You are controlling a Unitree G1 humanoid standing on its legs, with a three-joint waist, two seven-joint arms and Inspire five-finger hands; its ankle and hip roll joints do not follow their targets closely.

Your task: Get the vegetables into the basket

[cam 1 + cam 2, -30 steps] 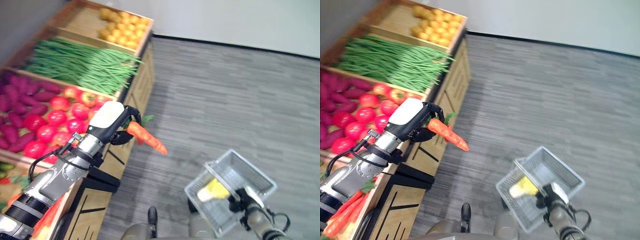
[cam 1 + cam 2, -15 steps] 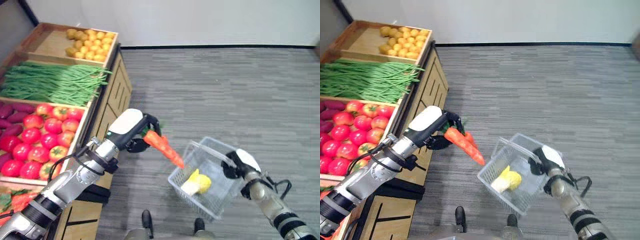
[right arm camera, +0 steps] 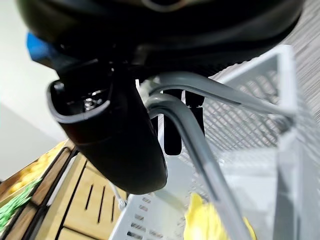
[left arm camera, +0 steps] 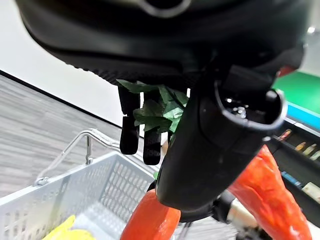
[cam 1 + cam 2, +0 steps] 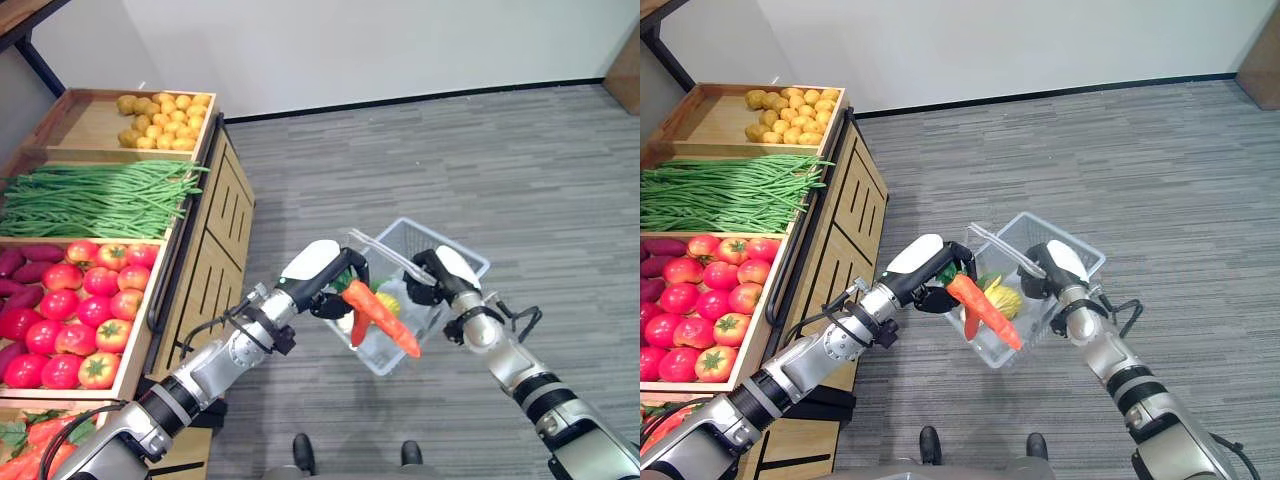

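Orange carrots [image 5: 380, 317]: two, pinched by left hand [image 5: 318, 277] | basket [image 5: 455, 256]: one, handles gripped by right hand [image 5: 440, 272]

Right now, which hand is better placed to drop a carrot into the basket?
The left hand: it already holds carrots over the basket. The right hand is busy gripping the basket's handle.

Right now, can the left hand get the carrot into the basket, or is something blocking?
Probably yes. The left hand holds the carrot over the basket, which the right hand holds by its handle. The top is open, with a yellow vegetable inside.
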